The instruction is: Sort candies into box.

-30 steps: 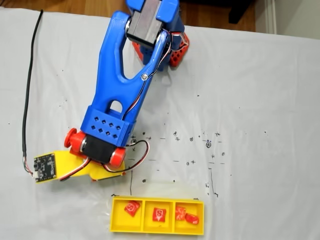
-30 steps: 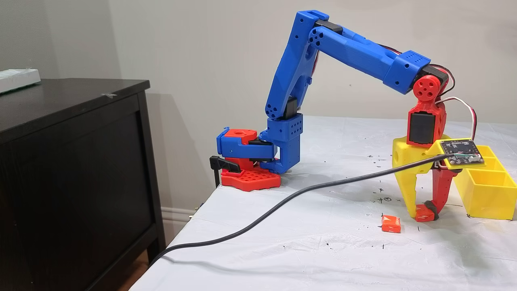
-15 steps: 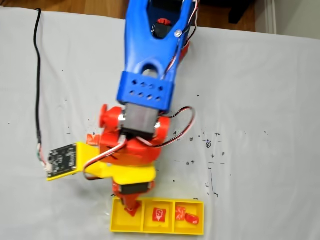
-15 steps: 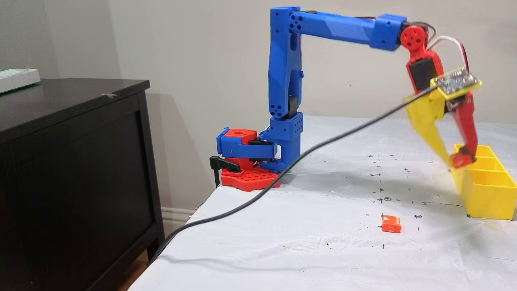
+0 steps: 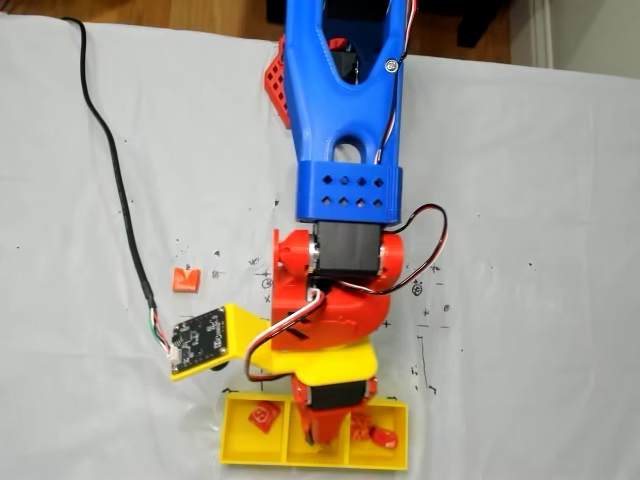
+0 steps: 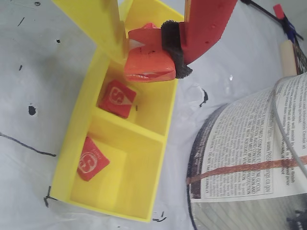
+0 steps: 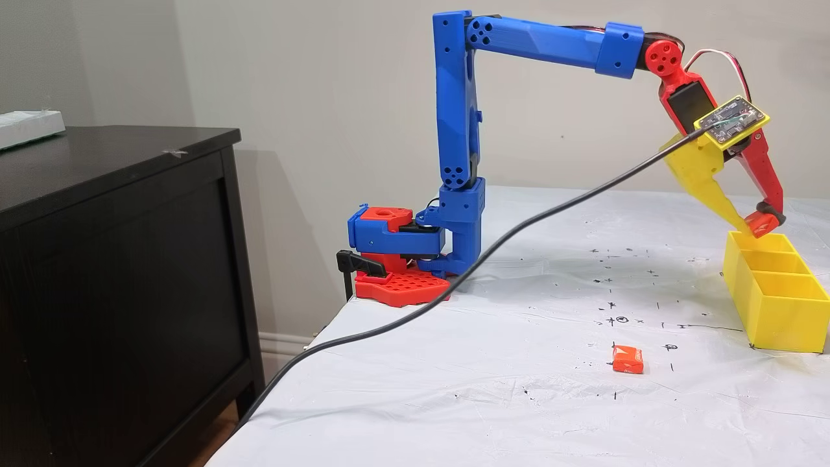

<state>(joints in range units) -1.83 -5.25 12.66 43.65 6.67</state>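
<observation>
- candy in the hand (image 6: pixel 149 62): orange-red wrapped square pinched btwn the yellow finger (image 6: pixel 98 24) and the red finger (image 6: pixel 206 24) w/ its black pad, so the hand (image 6: pixel 148 45) is closed on it, held up in the air
- in the wrist view it hangs over the far end of the box (image 6: pixel 72 143), above the middle/far compartments, not touching the tray
- from the side, same grip shows at the hand (image 7: pixel 752 224), just above the far end of the yellow box (image 7: pixel 778 311)
- box contents, wrist view: one candy in the middle compartment (image 6: pixel 116 98), tilted, and one candy in the near compartment (image 6: pixel 92 158) against the left wall
- top-down fixed view: box (image 5: pixel 240 445) sits at the bottom edge, a candy in its left compartment (image 5: pixel 264 415) and two in the right one (image 5: pixel 383 437); middle is covered by the arm (image 5: pixel 345 130)
- one loose candy (image 7: pixel 628 359) lies on the bench (image 7: pixel 519 402) well apart from the box; also seen top-down (image 5: pixel 186 279), left of the arm
- black cable (image 7: pixel 454 285) runs from the small circuit board (image 7: pixel 731 120) on the wrist across the white-covered bench and off its edge
- dark cabinet (image 7: pixel 117 259) stands beside the bench on the left
</observation>
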